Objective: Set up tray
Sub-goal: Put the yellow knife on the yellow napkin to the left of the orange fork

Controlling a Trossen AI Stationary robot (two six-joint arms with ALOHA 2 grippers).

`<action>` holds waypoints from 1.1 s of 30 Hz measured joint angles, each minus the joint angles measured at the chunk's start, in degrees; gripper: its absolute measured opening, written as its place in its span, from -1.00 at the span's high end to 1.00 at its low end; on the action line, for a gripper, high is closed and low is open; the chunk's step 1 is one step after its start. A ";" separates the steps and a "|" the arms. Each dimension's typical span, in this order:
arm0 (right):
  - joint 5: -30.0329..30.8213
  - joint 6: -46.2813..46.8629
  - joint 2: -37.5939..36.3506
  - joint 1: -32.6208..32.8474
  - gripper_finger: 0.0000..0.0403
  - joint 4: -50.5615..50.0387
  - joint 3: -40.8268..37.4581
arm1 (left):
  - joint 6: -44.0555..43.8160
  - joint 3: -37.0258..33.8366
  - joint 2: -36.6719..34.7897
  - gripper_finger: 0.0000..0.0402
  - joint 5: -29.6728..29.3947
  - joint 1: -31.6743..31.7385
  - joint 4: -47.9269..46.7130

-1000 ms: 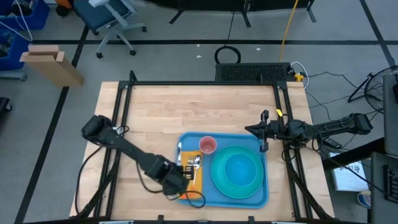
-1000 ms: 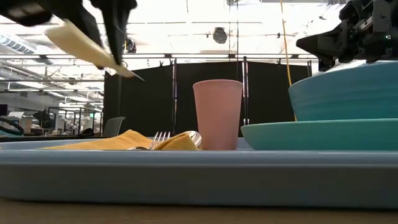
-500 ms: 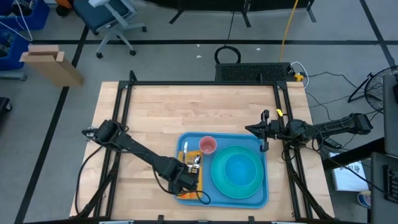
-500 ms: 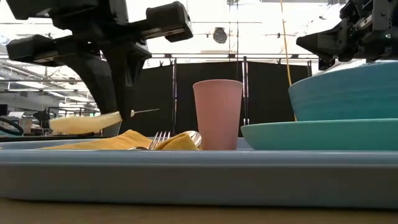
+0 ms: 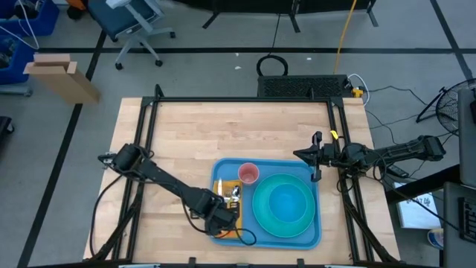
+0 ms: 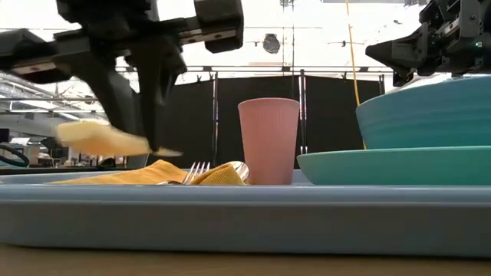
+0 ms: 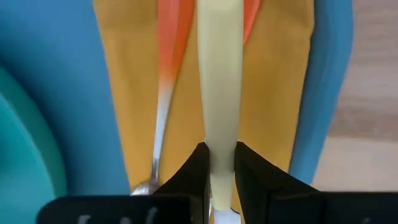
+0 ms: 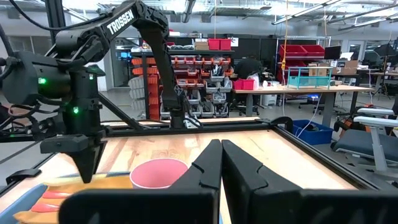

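The light-blue tray lies near the table's front edge. On it are an orange napkin, a turquoise plate with a bowl, and a pink cup. An orange-handled utensil lies on the napkin, and a fork shows there in the low view. My left gripper is shut on a cream-handled knife just above the napkin. My right gripper is shut and empty, held above the tray's far right corner. My left gripper pinches the knife's cream handle between its two fingers, at the end next to the blade. The fingers point down from above and lie across the knife. The knife sits nearly level, its blade tip slightly lower, just above the napkin.
Bare wooden tabletop spreads behind and to the left of the tray. Black frame rails run along the table's left and right sides. The cup stands close to the napkin's far end.
My left gripper has come down over the napkin with the knife, shifting a little toward the table's right. The knife was held high and steeply tilted; now it is low and nearly level above the napkin. My right gripper has kept still.
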 joint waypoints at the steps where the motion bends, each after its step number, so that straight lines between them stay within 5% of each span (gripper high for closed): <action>1: 0.00 0.00 0.00 0.00 1.00 0.00 0.00 | -0.09 -0.59 0.01 0.74 0.17 -0.18 0.78; 27: 0.00 -0.02 0.00 0.02 1.00 -0.04 0.00 | 0.94 -8.20 -0.26 0.75 1.40 -0.54 6.59; 33: 0.00 -0.02 0.00 0.00 1.00 -0.02 0.00 | -0.10 -8.80 -0.31 0.62 1.40 -0.80 7.45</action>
